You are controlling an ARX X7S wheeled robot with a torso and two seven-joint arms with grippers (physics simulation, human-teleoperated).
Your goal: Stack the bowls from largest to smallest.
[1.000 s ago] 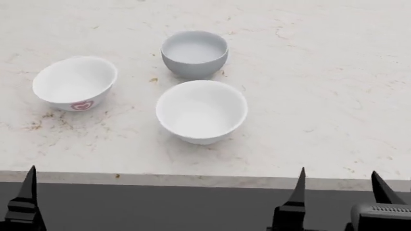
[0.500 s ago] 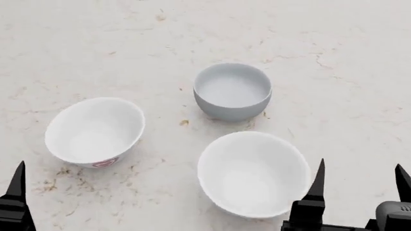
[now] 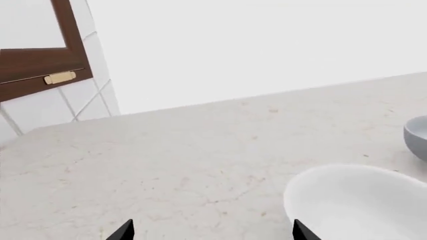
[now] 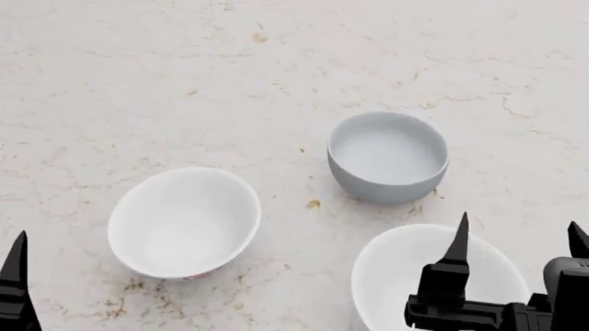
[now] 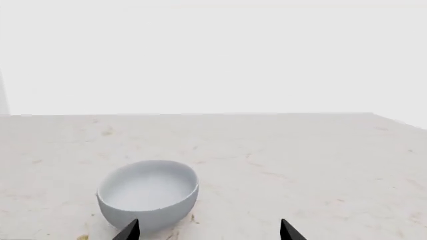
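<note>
Right tool point(image 4: 515, 238): released wide, grasping nothing, above plain white bowl point(image 4: 396, 276); pale grey bowl point(image 4: 388, 156) beyond it, upright, apart; left tool: state indeterminable.

You see a pale grey bowl point(image 4: 387, 156) and two white bowls point(image 4: 184, 221) point(image 4: 396, 276). Your table point(image 4: 138, 83) is creamy stone with brown specks. Your hands point(image 4: 515, 241) are black.

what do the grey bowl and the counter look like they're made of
The grey bowl looks like glazed ceramic: smooth, thick-rimmed, evenly coloured, with a soft sheen. The counter looks like polished marble or similar stone, cream with thin brown veins and specks. Being a render, both are guesses.
</note>
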